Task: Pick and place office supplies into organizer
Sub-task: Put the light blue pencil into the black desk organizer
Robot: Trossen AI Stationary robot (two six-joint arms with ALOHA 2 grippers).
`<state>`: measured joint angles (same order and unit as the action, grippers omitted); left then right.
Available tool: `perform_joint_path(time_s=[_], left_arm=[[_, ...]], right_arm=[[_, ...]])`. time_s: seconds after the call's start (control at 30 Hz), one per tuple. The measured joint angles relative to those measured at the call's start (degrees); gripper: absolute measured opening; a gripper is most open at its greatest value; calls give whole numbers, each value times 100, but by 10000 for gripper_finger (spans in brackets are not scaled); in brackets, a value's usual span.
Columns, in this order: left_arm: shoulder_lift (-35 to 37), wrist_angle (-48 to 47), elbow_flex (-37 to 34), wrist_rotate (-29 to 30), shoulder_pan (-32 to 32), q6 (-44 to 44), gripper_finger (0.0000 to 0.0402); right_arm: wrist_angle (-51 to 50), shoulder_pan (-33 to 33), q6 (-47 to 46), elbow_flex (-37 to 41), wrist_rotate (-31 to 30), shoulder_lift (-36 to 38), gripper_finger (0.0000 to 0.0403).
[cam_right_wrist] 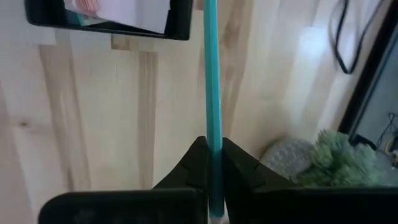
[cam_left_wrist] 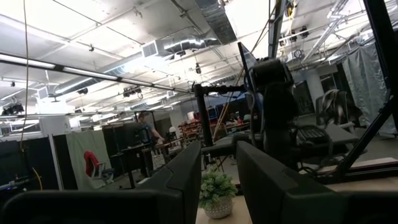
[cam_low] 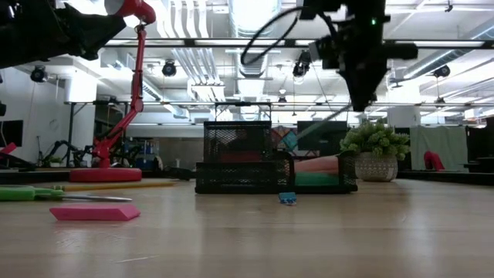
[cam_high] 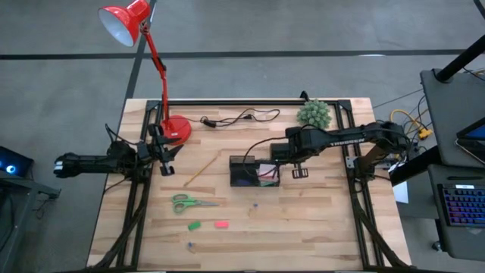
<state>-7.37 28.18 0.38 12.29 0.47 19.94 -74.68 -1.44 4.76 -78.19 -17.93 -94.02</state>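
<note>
My right gripper (cam_right_wrist: 213, 155) is shut on the teal pen (cam_right_wrist: 211, 74) and hovers above the table beside the black organizer (cam_high: 254, 171), between it and the plant. In the low view the pen (cam_low: 324, 123) slants down toward the organizer (cam_low: 239, 158). Green-handled scissors (cam_high: 189, 202), a yellow pencil (cam_high: 198, 172), a green piece (cam_high: 195, 225), a pink piece (cam_high: 221, 224) and a tiny blue piece (cam_high: 255, 203) lie flat on the wood. My left gripper (cam_left_wrist: 217, 180) is open and waits near the lamp base at the table's left. My right gripper pinches the teal pen near one end (cam_right_wrist: 212, 146) between its two fingers. The shaft runs forward along the fingers and past their tips. The pen is lifted clear of the table, tilted, with its free end toward the organizer's corner (cam_right_wrist: 177, 25).
A red lamp stands on its round base (cam_high: 176, 127) at the far left. A black cable (cam_high: 242, 117) and a small green plant (cam_high: 314, 114) sit along the far edge. Bare wood lies on the near half around the scattered pieces.
</note>
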Motion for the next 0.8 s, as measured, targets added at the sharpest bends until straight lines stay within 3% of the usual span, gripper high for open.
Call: perform_joint_path(time_s=[0.27, 0.53, 0.8], left_arm=[[2, 2, 0, -2, -2, 0, 89], [2, 4, -1, -2, -1, 0, 89], [3, 42, 0, -1, -1, 0, 89]], right_arm=[[-877, -205, -32, -1002, -4, 0, 14], [-998, -324, -114, -1458, 24, -109, 14], [-1525, -287, 19, -2374, -118, -1191, 13]])
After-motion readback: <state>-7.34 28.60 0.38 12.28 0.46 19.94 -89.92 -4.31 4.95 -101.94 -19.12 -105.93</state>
